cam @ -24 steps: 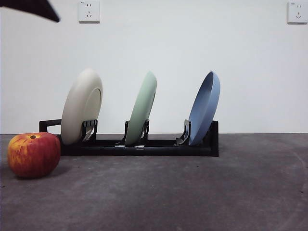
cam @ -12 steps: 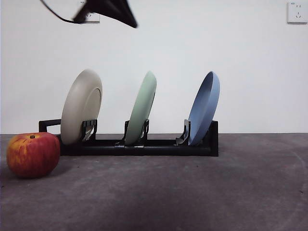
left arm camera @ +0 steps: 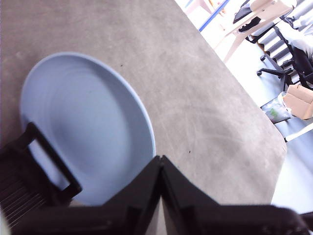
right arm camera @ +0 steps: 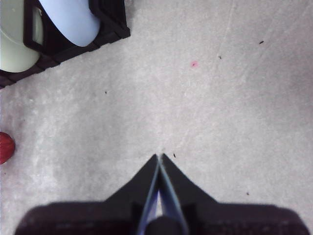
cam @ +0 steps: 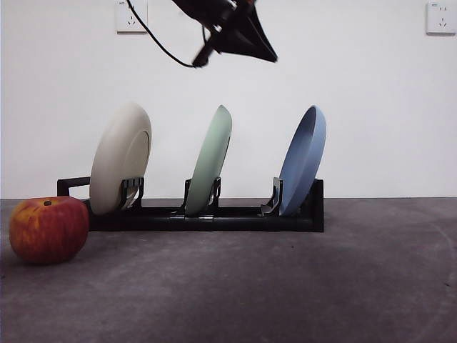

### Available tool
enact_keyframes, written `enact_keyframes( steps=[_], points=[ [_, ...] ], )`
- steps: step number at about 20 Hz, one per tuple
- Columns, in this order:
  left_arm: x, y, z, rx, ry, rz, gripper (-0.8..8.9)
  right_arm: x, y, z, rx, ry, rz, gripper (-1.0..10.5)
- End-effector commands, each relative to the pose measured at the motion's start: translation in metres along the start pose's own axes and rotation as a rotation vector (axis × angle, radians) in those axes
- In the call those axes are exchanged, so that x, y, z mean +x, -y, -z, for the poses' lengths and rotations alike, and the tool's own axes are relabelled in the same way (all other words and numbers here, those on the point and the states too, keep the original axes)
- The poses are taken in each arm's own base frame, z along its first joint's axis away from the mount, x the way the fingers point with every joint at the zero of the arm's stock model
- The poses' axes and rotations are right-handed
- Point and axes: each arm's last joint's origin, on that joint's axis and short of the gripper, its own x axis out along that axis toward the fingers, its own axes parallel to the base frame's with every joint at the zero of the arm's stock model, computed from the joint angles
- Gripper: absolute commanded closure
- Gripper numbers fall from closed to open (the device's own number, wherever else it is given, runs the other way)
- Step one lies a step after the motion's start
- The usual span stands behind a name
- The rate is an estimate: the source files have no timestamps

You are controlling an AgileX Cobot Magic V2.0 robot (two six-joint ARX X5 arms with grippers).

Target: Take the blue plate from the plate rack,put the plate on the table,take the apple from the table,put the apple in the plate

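Plate rack point(cam: 207, 214) sits low on the table point(cam: 285, 286), running across the middle of the front view. Three plates stand tilted in its slotted holders: cream-white plate point(cam: 121, 158) at the rack's 9 o'clock end, pale green plate point(cam: 211, 158) in the middle, blue plate point(cam: 303, 161) at the 3 o'clock end beside the raised bracket. Blue plate not yet lifted; its lower rim rests in the holder.

Apple point(cam: 48, 230) lies on the table at 8 o'clock from the rack, just beside its end, stem dimple up.

Left gripper point(cam: 239, 32) hangs high at 12 o'clock in the front view, above the gap between the green and blue plates, well clear of both. A dark cable loops off it. In the left wrist view its jaws are pressed together at the tips, gripping nothing, with the blue plate's face point(left arm camera: 83, 127) beyond them.

Right gripper point(right arm camera: 160, 157): jaws closed tip to tip, empty, over bare table. The rack corner and blue plate's edge point(right arm camera: 71, 19) lie at about 11 o'clock of it.
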Motion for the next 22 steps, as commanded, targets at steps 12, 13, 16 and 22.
enact_keyframes(
  steps=[12, 13, 16, 22],
  points=[
    [0.082, 0.009, 0.021, 0.040, 0.010, -0.017, 5.61, 0.010, 0.002, -0.005, -0.028, -0.044, 0.011, 9.5],
    [0.086, 0.008, 0.023, 0.043, 0.004, -0.025, 5.61, 0.010, 0.002, -0.005, -0.027, -0.044, 0.011, 9.5],
    [0.101, 0.011, 0.031, 0.056, -0.005, -0.053, 5.62, 0.010, 0.002, -0.005, -0.027, -0.046, 0.011, 9.5],
    [0.117, 0.009, 0.040, 0.089, -0.004, -0.158, 5.64, 0.010, 0.003, 0.000, -0.059, -0.091, 0.021, 9.5]
  ],
)
